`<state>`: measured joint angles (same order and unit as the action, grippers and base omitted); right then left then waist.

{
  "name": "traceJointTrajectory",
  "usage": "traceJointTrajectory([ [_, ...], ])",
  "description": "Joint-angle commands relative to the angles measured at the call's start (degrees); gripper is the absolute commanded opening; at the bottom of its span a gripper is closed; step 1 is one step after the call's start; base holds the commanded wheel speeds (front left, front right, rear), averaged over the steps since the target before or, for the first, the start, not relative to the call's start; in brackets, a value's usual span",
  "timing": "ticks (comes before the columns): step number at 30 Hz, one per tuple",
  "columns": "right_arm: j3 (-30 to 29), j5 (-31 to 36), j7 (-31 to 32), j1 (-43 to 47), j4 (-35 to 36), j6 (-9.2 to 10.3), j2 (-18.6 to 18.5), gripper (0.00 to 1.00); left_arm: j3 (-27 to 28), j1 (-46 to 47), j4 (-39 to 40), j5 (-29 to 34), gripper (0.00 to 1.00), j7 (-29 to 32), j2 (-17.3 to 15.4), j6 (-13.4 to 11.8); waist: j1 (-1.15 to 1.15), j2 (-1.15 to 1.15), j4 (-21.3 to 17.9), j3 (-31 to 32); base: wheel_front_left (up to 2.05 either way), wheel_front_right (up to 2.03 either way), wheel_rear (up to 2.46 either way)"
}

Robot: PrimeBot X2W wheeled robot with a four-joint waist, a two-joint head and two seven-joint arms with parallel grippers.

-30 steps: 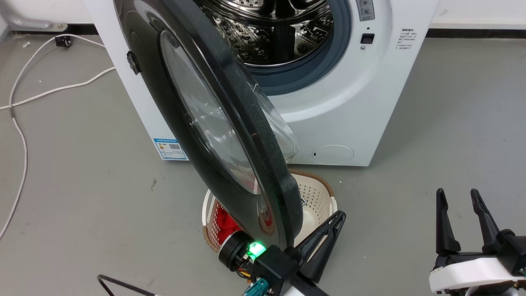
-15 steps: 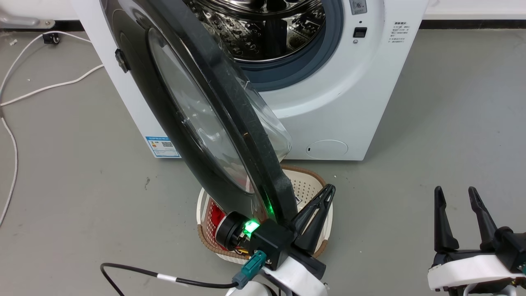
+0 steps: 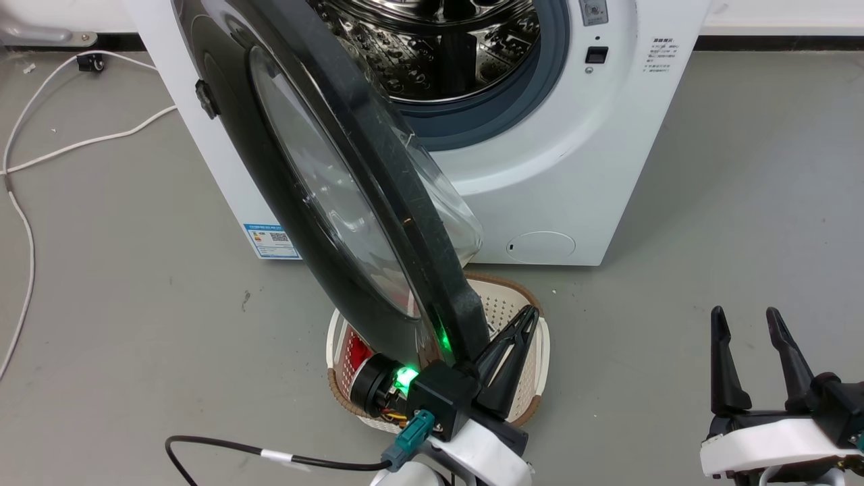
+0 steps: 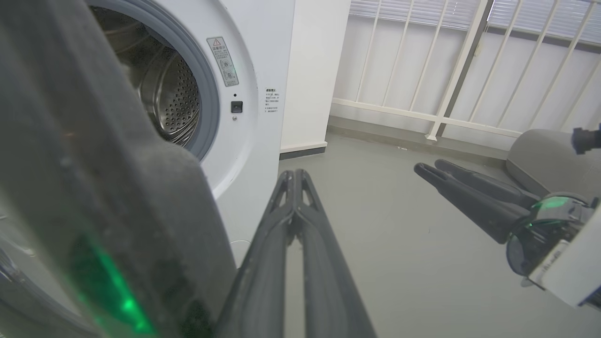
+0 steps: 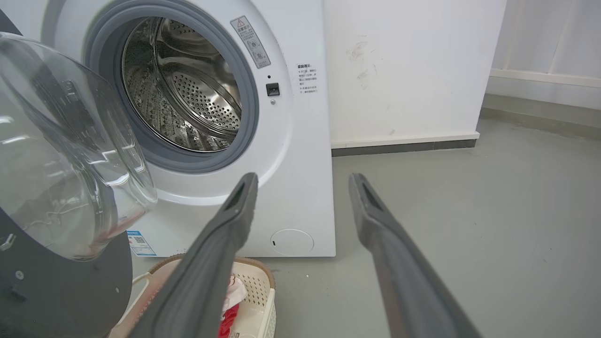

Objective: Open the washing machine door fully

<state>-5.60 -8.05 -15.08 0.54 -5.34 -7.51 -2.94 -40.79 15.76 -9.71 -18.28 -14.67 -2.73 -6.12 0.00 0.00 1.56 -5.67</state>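
Pressed together, the left fingers lie just beside the door's lower rim, bottom centre; the right fingers spread wide, lower right. The door stands part-open mid-frame, before the machine, above a basket.

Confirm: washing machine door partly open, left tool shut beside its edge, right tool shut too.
Wrong on the right tool: it stands wide open, as the right wrist view shows. The washing machine door is partly open; the left tool is shut beside its edge.
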Motion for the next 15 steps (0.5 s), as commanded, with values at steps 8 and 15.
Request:
traceJointTrajectory([
  [8, 0.2, -0.4, -0.1, 0.2, -0.2, 0.04, 0.1, 1.0, 2.0, -0.6, 0.1, -0.3, 0.0, -0.5, -0.9, -0.9, 0.0, 0.0, 0.3, 0.3, 0.0, 0.0, 0.0],
  [15, 0.3, -0.6, -0.1, 0.7, -0.9, 0.04, 0.1, 1.0, 1.2, -2.9, 1.6, 0.4, 0.0, -0.6, -1.3, -1.4, 0.0, 0.0, 0.4, 1.1, 0.0, 0.0, 0.0],
])
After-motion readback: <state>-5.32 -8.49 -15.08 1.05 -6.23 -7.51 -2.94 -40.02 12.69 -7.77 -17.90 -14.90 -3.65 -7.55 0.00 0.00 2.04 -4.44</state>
